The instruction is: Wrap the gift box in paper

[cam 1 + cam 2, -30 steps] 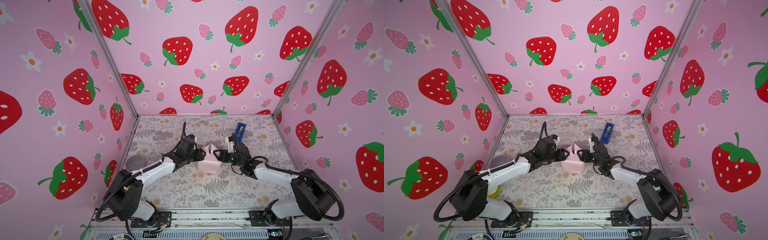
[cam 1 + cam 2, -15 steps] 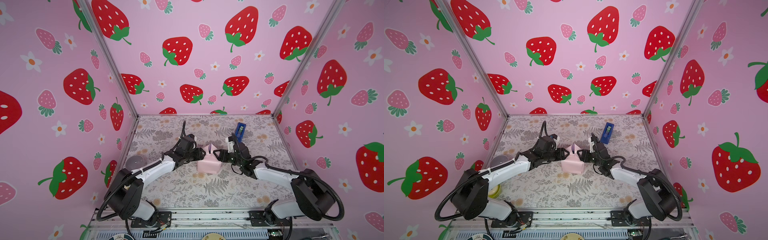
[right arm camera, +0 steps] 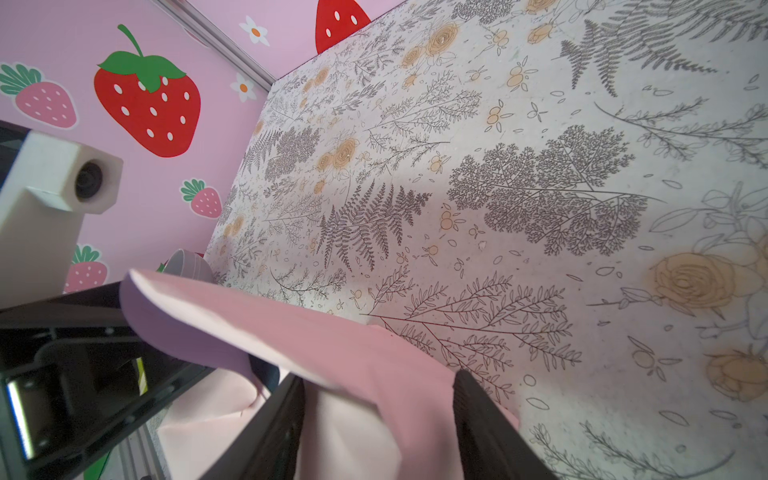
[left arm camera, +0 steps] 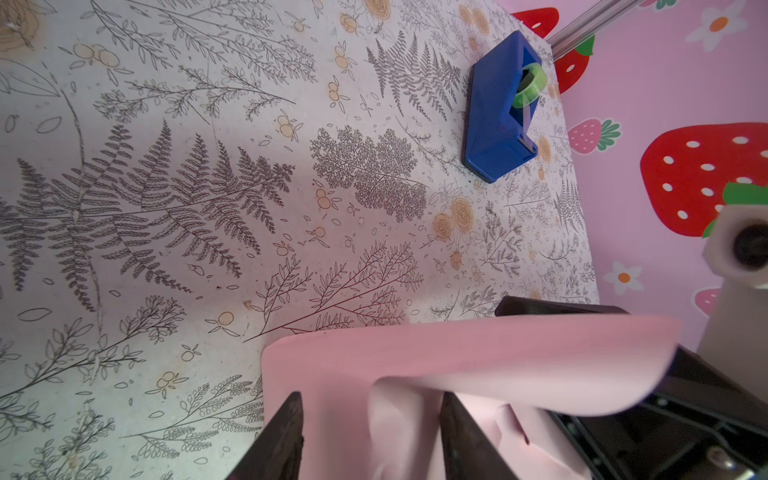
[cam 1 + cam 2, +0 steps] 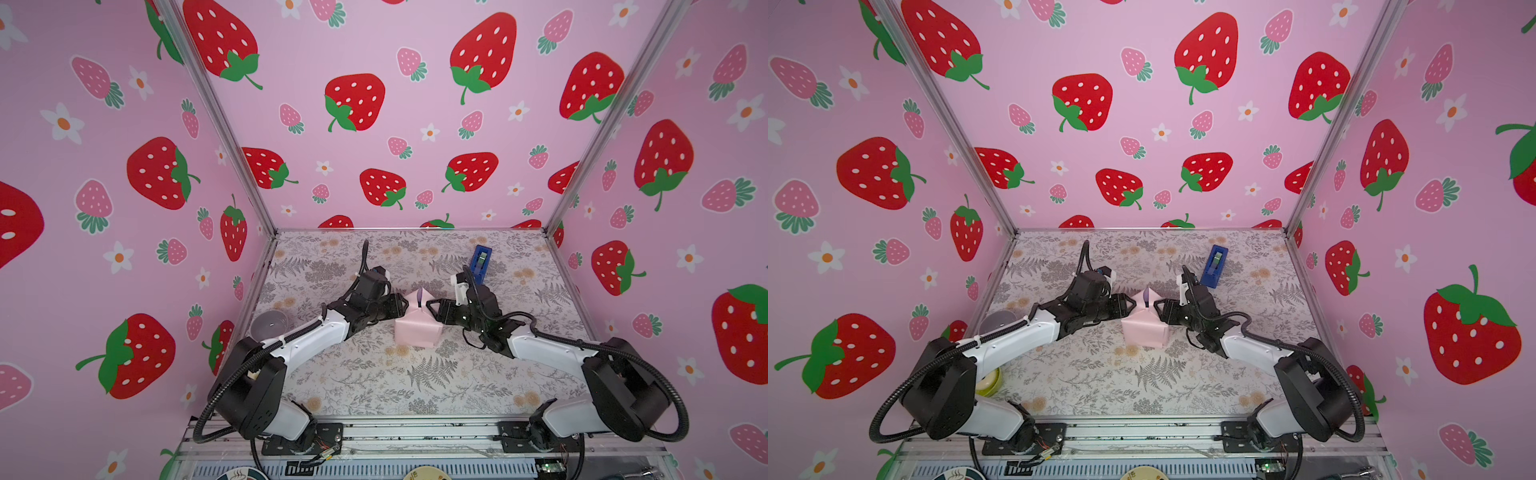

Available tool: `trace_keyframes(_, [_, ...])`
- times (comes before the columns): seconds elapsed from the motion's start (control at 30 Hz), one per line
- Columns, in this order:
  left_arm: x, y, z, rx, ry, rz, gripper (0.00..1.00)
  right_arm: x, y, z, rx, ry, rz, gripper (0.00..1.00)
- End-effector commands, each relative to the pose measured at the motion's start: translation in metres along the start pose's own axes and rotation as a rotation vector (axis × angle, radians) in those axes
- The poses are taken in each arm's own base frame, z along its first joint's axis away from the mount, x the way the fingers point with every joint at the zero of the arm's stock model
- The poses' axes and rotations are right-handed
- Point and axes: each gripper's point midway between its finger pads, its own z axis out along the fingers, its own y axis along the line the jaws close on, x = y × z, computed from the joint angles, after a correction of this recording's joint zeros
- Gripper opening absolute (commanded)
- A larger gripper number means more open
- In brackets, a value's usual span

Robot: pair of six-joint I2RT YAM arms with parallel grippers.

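Observation:
The paper (image 5: 415,328) (image 5: 1144,328) sits mid-table folded into a pale pink box shape. A pointed flap (image 5: 420,296) stands up at the top and shows its lilac side. The gift box is hidden under the paper. My left gripper (image 5: 402,307) (image 5: 1128,305) meets the parcel's upper left end, and my right gripper (image 5: 432,311) (image 5: 1158,311) its upper right end. In the left wrist view the left gripper (image 4: 372,432) is open, its jaws astride loose pink folds. The right gripper (image 3: 376,415) stands the same way, open, under the curled flap (image 3: 208,316).
A blue tape dispenser (image 5: 480,259) (image 5: 1214,266) (image 4: 498,112) stands behind the right gripper, towards the back right. A grey round dish (image 5: 270,324) (image 3: 187,262) lies by the left wall. A yellow-green round thing (image 5: 988,380) sits under the left arm.

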Motion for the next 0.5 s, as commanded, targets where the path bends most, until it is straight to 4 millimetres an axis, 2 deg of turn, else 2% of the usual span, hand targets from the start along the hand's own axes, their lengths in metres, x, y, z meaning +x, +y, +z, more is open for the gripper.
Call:
trace_keyframes(0.0, [-0.019,-0.009,-0.006,0.007,-0.047,-0.010,0.55,0.048,-0.022,0.002,0.081,0.171,0.010,0.59])
trace_keyframes(0.47, [0.003,-0.010,0.014,0.000,0.066,0.001,0.59,0.051,-0.021,0.002,0.076,0.179,0.007,0.59])
